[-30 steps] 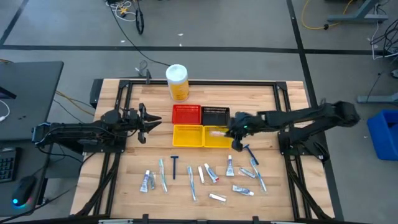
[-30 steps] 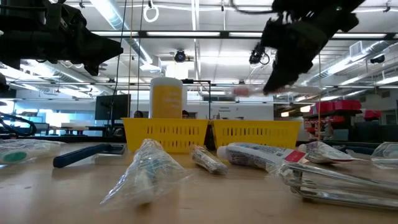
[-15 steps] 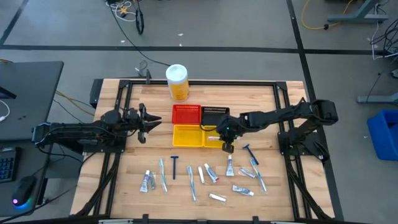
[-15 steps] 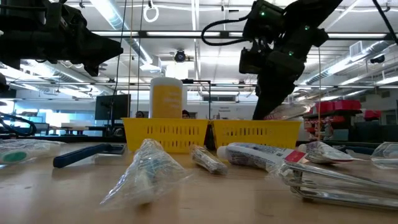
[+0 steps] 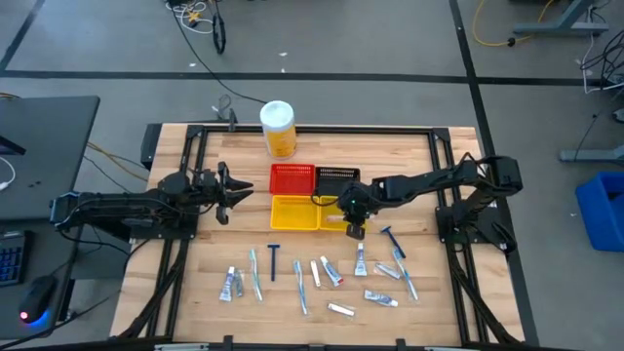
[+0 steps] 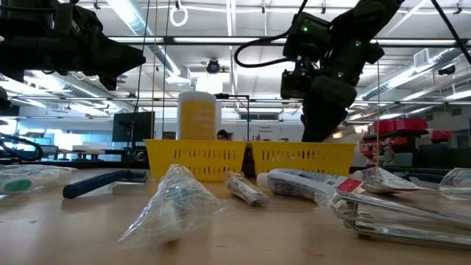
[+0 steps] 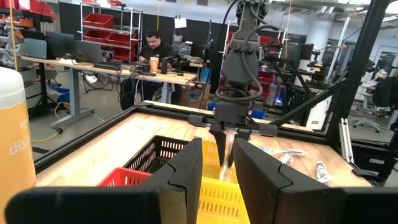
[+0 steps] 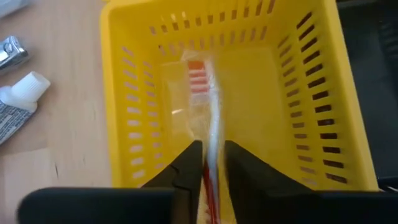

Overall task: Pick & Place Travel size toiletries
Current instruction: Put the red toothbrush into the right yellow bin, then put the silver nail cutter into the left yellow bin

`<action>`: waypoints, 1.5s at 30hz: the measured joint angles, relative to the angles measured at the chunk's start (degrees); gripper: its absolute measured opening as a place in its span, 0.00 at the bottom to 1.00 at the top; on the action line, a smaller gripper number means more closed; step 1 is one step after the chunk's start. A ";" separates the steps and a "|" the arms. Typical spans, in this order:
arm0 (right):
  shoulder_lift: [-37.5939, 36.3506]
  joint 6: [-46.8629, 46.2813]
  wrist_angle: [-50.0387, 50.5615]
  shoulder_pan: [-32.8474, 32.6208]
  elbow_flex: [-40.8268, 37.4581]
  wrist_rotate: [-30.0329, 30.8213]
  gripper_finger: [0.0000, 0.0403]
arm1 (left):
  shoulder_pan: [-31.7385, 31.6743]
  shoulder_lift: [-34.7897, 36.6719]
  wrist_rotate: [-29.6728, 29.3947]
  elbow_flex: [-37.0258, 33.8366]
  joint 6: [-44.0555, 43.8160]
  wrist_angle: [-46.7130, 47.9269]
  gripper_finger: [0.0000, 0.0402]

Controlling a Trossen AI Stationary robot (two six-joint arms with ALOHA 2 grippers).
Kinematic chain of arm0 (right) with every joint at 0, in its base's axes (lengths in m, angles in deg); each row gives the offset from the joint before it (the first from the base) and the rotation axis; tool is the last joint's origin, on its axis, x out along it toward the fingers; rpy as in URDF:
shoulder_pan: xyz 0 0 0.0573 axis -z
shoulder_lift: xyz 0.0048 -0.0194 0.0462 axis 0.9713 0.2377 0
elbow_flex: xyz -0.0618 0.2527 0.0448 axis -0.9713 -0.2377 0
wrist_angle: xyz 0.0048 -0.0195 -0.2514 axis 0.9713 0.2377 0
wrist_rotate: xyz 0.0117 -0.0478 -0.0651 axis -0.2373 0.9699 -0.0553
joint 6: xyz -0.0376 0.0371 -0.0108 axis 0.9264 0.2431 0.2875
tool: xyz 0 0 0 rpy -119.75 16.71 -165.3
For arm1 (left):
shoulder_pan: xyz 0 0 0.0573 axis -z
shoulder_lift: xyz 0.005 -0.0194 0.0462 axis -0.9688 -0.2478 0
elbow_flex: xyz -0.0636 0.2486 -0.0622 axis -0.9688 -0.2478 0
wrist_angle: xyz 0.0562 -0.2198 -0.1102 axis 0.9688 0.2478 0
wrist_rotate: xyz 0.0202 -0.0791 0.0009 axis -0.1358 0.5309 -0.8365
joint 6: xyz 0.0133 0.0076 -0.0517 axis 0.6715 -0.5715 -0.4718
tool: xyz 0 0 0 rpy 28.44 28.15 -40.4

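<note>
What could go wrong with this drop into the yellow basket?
1. The right gripper holds a wrapped toothbrush low inside the right yellow basket; its clear wrapper may cling to the fingers on release, so the toothbrush could lift back out.
2. The gripper sits close to the basket's walls, so it could nudge or drag this light basket when retracting.
3. The toothbrush looks nearly as long as the basket, so it could end up propped on the rim.

The left gripper waits left of the baskets.

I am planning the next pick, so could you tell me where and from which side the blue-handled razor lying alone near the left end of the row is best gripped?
Probably the blue-handled razor is best taken from straight above, fingers closing across the middle of its slim handle. It lies flat on the table with its head toward the yellow baskets, and there is bare wood on both sides, though a wrapped toothbrush lies fairly close on one.
</note>
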State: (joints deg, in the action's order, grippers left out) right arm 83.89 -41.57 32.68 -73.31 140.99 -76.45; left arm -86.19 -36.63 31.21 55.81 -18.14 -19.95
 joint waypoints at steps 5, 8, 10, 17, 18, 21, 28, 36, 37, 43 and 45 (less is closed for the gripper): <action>-1.31 0.00 1.89 0.00 1.14 0.04 0.29 | 0.01 -0.01 0.00 0.00 0.13 0.00 0.25; -2.91 0.00 4.70 0.00 3.44 0.04 0.33 | -0.01 0.00 0.00 0.00 0.14 0.00 0.25; -4.01 -0.16 7.43 -0.15 5.25 0.04 0.34 | 0.00 -0.01 0.00 0.00 0.15 0.07 0.25; -9.20 -6.08 19.78 -2.03 9.16 0.02 0.35 | 0.01 0.00 0.00 0.00 0.18 0.19 0.25; -10.00 -7.24 21.59 -2.45 9.18 0.07 0.35 | 0.01 -0.01 0.00 0.00 0.18 0.25 0.25; -11.91 -11.40 27.86 -4.02 9.22 0.03 0.35 | -0.01 0.01 0.00 0.00 0.20 0.39 0.25; -13.26 -21.31 37.19 -9.10 9.22 0.02 0.34 | 0.01 0.01 0.61 0.00 -2.20 0.46 0.25; -13.15 -26.30 36.34 -17.02 8.85 -0.50 0.35 | 0.01 -0.01 1.01 0.00 -2.59 0.44 0.25; -13.09 -26.95 35.73 -18.06 8.85 -0.56 0.35 | 0.01 -0.01 0.98 0.00 -2.60 0.44 0.25; -9.84 -32.21 34.27 -24.55 8.85 0.30 0.37 | 0.01 0.01 0.55 0.00 -2.62 0.42 0.25; -7.34 -33.55 34.27 -26.84 8.84 0.26 0.37 | 0.00 0.00 0.51 0.00 -2.62 0.42 0.25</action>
State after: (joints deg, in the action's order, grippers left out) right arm 76.55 -75.12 66.95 -100.15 149.83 -76.19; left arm -86.18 -36.63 31.73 55.81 -20.77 -19.53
